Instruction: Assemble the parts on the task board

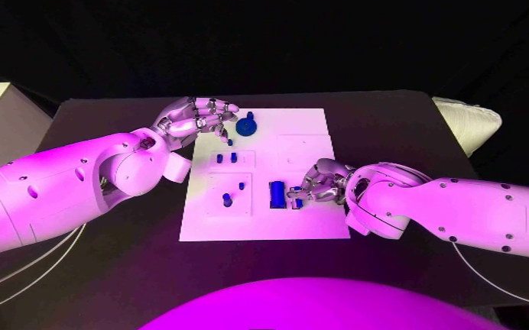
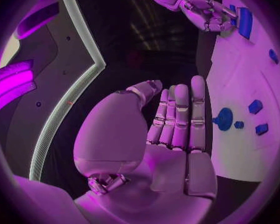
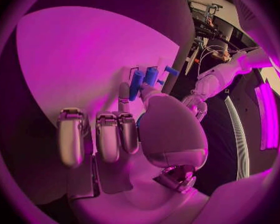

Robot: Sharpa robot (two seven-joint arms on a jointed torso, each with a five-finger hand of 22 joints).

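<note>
The white task board (image 1: 303, 135) lies in the middle of the black table. My left hand (image 1: 199, 120) hovers at its far left corner, fingers straight and side by side (image 2: 180, 119), holding nothing. A round blue part (image 1: 246, 125) (image 2: 224, 118) sits just beyond those fingertips. My right hand (image 1: 319, 181) (image 2: 209, 12) is low over the board's near right area, beside a tall blue block (image 1: 278, 194) (image 2: 244, 22). Its thumb and one finger pinch a small blue part (image 1: 297, 192) (image 3: 137, 84), and the other fingers (image 3: 109, 134) are curled in.
Small blue parts stand in the board's left half (image 1: 226, 158) (image 1: 228, 200) (image 2: 255, 106). Another blue piece (image 3: 171, 70) sticks up past the right hand. A pale padded object (image 1: 468, 124) lies off the table's right edge. Bare black table (image 1: 121, 253) surrounds the board.
</note>
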